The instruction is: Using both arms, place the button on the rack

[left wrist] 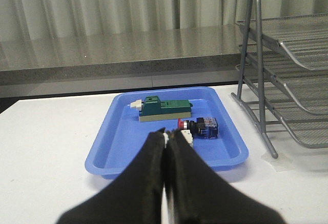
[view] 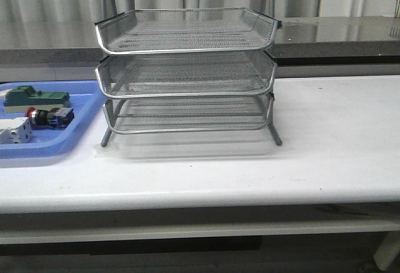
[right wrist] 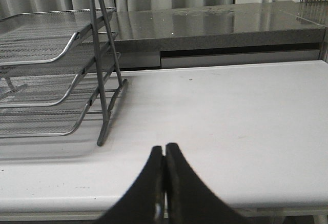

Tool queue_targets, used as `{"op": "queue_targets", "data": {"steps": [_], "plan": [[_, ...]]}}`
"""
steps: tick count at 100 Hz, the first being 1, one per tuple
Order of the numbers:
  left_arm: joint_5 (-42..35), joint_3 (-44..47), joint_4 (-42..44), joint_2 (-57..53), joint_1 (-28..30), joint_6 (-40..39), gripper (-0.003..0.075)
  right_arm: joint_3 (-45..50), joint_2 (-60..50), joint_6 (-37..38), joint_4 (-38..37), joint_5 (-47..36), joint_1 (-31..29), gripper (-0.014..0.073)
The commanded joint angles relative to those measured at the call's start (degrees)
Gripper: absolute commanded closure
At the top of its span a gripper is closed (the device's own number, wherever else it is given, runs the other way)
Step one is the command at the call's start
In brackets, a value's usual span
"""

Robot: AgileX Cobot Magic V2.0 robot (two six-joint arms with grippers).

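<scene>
The button (view: 50, 117), with red cap, black body and blue rear block, lies on its side in the blue tray (view: 75, 138) at the left; it also shows in the left wrist view (left wrist: 200, 127). The silver three-tier wire rack (view: 187, 67) stands mid-table, all tiers empty; its side shows in the left wrist view (left wrist: 277, 70) and the right wrist view (right wrist: 56, 80). My left gripper (left wrist: 165, 134) is shut and empty, short of the tray's near rim. My right gripper (right wrist: 164, 148) is shut and empty over bare table, right of the rack. Neither arm shows in the front view.
The tray (left wrist: 228, 152) also holds a green block (left wrist: 164, 108) and a white block (view: 15, 130), the latter partly hidden behind my left fingers in the wrist view. A grey counter (view: 337, 32) runs behind the white table (view: 337, 135).
</scene>
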Motion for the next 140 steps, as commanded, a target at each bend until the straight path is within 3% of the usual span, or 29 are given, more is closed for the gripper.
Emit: {"op": "queue_targets", "data": {"steps": [1, 72, 97, 114, 140], "plan": [[-4.7, 2.8, 0.0, -2.0, -0.1, -0.7, 0.0741, -1.0, 0.5, -0.3, -0.5, -4.9, -0.3, 0.0650], [-4.7, 2.8, 0.0, -2.0, -0.1, -0.7, 0.0741, -1.0, 0.5, -0.3, -0.5, -4.9, -0.3, 0.0650], [-4.7, 2.8, 0.0, -2.0, -0.1, -0.7, 0.0741, -1.9, 0.5, -0.3, -0.5, -8.5, -0.3, 0.0650], [-4.7, 2.8, 0.0, -2.0, -0.1, -0.7, 0.0741, -7.6, 1.6, -0.3, -0.4, -3.7, -0.3, 0.0650], [-4.7, 2.8, 0.0, -2.0, -0.1, -0.7, 0.0741, -24.0, 9.5, -0.3, 0.0, 13.5, -0.3, 0.0650]]}}
